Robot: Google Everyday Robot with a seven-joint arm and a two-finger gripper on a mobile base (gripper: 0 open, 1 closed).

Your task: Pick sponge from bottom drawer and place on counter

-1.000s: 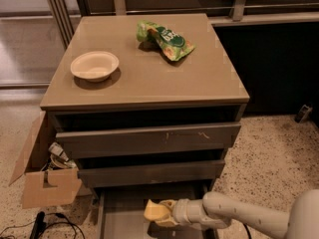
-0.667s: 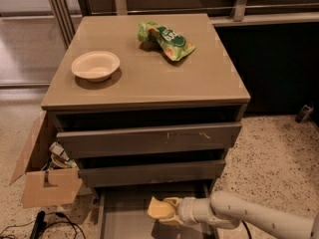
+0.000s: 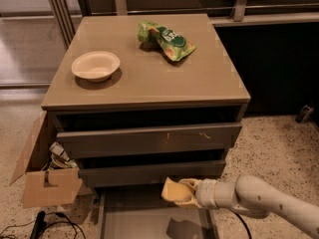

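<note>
Sponge [image 3: 172, 190], pale yellow, is held clear of the grey floor of the bottom drawer [image 3: 134, 217], which stands pulled out at the foot of the cabinet; a dark shadow lies on that floor just below the sponge. The gripper [image 3: 187, 192] reaches in from the right at the end of a white arm [image 3: 259, 199], its yellowish fingers clasped on the sponge's right end, level with the lower edge of the middle drawer [image 3: 149, 173]. The top drawer [image 3: 149, 139] sits above it, its front slightly forward. On the glossy tan counter [image 3: 199, 78] rest a cream bowl [image 3: 95, 65] near the left edge and a green crinkled snack bag [image 3: 166, 40] towards the back, well apart from each other. An open cardboard box [image 3: 47, 183] leans against the cabinet's left side.
</note>
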